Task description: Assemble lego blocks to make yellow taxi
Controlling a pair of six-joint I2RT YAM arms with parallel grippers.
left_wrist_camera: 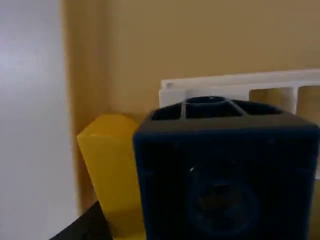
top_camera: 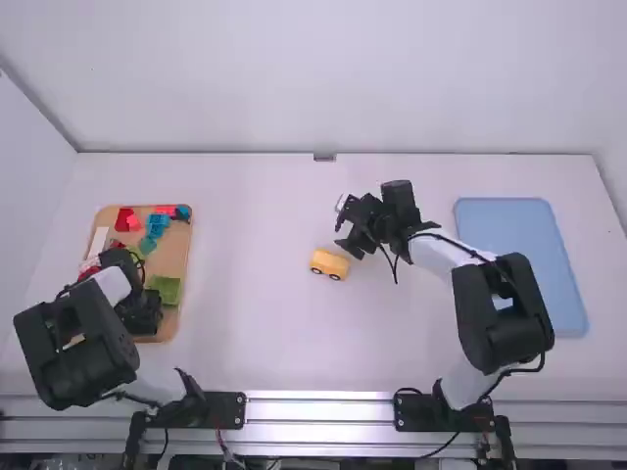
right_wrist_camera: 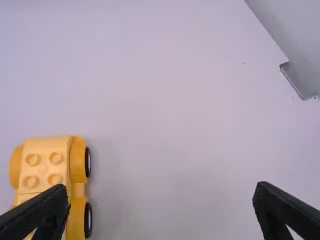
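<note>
Left arm (top_camera: 73,343) sits lower left of the high view, covering the near-left part of the tan tray (top_camera: 179,235). Left gripper (top_camera: 142,311) is down over that tray; can't tell if it's open or closed. Left wrist cam, bottom: boxy dark blue block (left_wrist_camera: 225,185) up close with a ribbed top, yellow block (left_wrist_camera: 112,170) right beside it, smooth plastic. White piece (left_wrist_camera: 210,82) with square cutouts behind both.

High view again: green block (top_camera: 167,290) in the tray's lower right. Blue tray (top_camera: 519,245), flat, rounded corners, far right of frame, partly behind the right arm (top_camera: 500,304).

Taxi body (top_camera: 329,264) is on the table (top_camera: 255,313) mid-frame: yellow, studded top, black wheels. Right gripper (top_camera: 345,231) is near it, fingers spread wide, nothing between them.

Upper left: red block (top_camera: 124,219) and teal blocks (top_camera: 157,225) bunched in the tray. Small metal bracket (top_camera: 324,157) at the table's back edge.
</note>
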